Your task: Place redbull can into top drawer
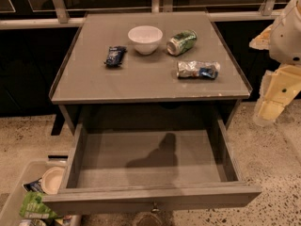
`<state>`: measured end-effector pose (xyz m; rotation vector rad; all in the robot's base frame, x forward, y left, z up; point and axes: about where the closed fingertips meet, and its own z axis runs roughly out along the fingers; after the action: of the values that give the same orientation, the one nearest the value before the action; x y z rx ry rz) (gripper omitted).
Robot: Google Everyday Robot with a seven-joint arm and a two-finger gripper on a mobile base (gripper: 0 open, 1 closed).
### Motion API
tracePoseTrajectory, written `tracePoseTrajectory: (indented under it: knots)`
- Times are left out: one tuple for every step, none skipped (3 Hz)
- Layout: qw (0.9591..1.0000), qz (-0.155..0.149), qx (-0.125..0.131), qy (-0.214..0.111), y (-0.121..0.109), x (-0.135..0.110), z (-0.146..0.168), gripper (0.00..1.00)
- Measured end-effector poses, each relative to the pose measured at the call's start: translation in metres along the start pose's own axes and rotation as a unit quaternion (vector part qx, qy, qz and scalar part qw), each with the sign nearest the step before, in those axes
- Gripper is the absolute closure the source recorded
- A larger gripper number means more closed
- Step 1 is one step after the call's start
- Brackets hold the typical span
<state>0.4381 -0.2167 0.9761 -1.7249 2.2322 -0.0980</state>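
Note:
The redbull can [198, 69], a crushed silver can with blue and red marks, lies on its side at the right of the grey table top [94, 79]. The top drawer [150, 197] is pulled out wide below the table, and its inside looks bare apart from a shadow. My gripper [270, 108] hangs off the table's right edge, at the end of the white and yellowish arm. It is well right of the can, apart from it, and holds nothing that I can see.
A white bowl [145, 39] stands at the back middle, with a green can [181, 42] on its side to its right. A small dark blue packet [115, 56] lies at the left. A bin [19, 197] with a plate and wrappers stands on the floor at lower left.

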Motion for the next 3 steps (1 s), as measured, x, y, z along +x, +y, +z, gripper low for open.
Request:
tracePoseTrajectory:
  knots:
    - [1.0,0.0,0.0,0.0,0.0,0.0,0.0,0.0]
    - [0.9999,-0.009,0.001,-0.008,-0.01,-0.003,0.001,0.0]
    - [0.9984,-0.04,-0.018,-0.035,-0.044,-0.015,0.018,0.0]
